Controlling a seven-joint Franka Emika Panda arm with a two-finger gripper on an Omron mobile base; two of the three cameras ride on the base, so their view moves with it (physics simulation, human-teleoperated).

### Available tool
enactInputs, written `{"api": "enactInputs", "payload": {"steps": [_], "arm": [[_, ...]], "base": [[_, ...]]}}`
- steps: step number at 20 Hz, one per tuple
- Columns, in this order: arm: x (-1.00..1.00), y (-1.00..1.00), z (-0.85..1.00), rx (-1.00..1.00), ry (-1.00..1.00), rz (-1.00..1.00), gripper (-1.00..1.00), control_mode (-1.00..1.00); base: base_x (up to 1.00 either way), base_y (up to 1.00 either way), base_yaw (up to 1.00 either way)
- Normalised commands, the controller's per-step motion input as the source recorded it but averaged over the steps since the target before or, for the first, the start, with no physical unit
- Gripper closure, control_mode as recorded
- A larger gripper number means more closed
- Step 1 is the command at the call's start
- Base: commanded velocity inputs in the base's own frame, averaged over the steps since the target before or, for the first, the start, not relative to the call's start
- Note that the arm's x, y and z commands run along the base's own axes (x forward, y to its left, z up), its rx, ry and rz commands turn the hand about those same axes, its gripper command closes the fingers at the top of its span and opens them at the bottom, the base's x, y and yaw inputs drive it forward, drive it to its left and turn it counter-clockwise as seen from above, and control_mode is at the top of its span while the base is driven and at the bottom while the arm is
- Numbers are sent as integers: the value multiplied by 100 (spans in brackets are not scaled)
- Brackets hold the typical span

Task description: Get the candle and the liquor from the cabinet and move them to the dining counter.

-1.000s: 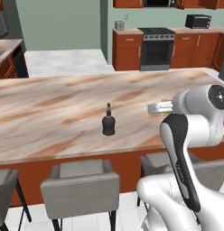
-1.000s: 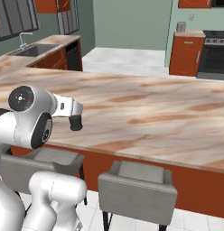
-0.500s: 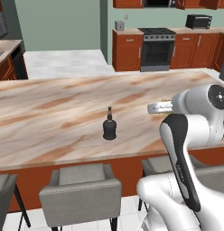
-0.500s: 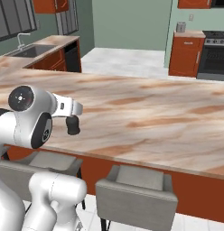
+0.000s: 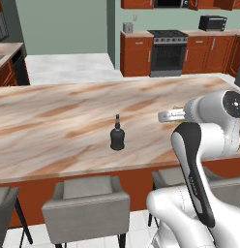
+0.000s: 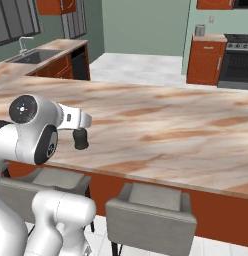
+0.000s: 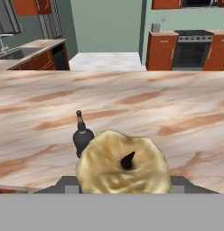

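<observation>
The yellowish-gold candle [image 7: 124,162] sits close before the hand camera with its dark wick up, and my gripper [image 5: 173,112] is shut on it, its fingertips hidden behind the wax. A sliver of the candle [image 5: 178,107] shows above the hand, over the dining counter [image 5: 54,121]. The liquor [image 5: 117,137], a black bulbous bottle with a thin neck, stands upright on that counter to the left of and beyond my hand, apart from it. In the hand view the liquor [image 7: 81,135] is just left of the candle. Its dark body [image 6: 81,141] shows beyond my hand.
Grey chairs [image 5: 88,203] [image 6: 151,215] stand along the counter's near edge. Beyond the counter are a stove [image 5: 165,48], a black toaster oven [image 5: 212,23] and a sink [image 6: 33,56]. Red-brown wall cabinets [image 6: 55,5] line the top edge; whether one is the task's cabinet I cannot tell.
The whole picture has shifted slightly, so the base has driven a little nearer the counter. The grip on the candle is unchanged and the bottle has stayed put.
</observation>
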Motion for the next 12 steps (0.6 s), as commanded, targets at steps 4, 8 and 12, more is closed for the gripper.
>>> {"api": "enactInputs", "payload": {"steps": [4, 8, 12], "arm": [[0, 0, 0, 0, 0, 0, 100, 100], [0, 0, 0, 0, 0, 0, 100, 100], [0, 0, 0, 0, 0, 0, 100, 100]], "base": [[0, 0, 0], [0, 0, 0], [0, 0, 0]]}}
